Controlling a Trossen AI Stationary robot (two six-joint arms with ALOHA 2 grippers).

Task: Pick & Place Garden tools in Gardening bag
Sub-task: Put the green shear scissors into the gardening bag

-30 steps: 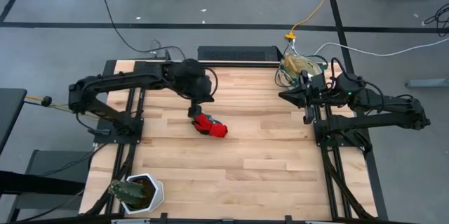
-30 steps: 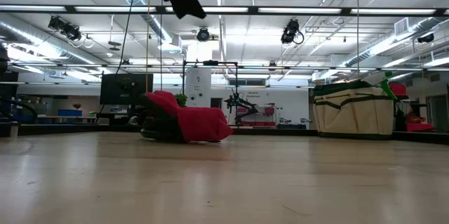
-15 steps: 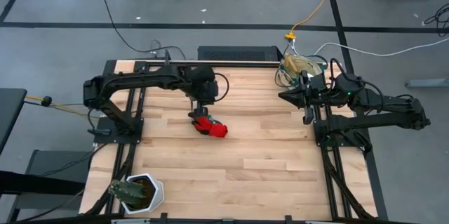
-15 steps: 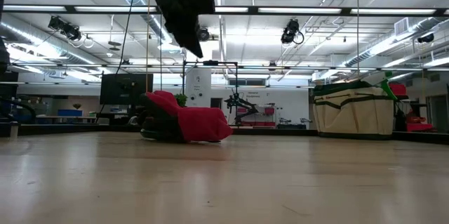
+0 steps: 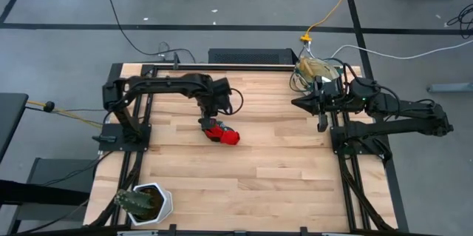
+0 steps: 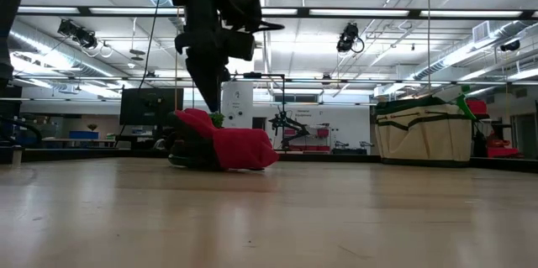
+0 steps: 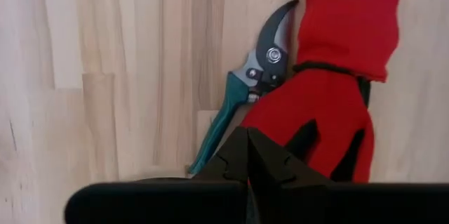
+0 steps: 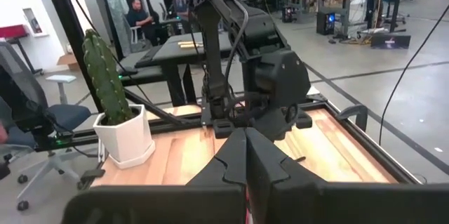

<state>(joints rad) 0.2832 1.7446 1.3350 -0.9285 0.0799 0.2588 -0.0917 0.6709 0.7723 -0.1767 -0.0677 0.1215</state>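
Left gripper (image 7: 247, 155), fingers pressed together and empty, hangs over the red glove (image 5: 222, 132) and pruning shears (image 7: 247, 83) mid-frame on the bench (image 5: 259, 162), while the shut right gripper (image 5: 322, 121) waits by the gardening bag (image 5: 314, 69) at upper right.

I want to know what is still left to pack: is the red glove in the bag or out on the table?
Out. The glove lies on the table beside the pruners, apart from the bag.

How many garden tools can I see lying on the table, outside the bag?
2. The red glove lies mid-table under the left claw. The green-handled pruning shears lie against the glove, partly beneath it. Others may be hidden inside the gardening bag.
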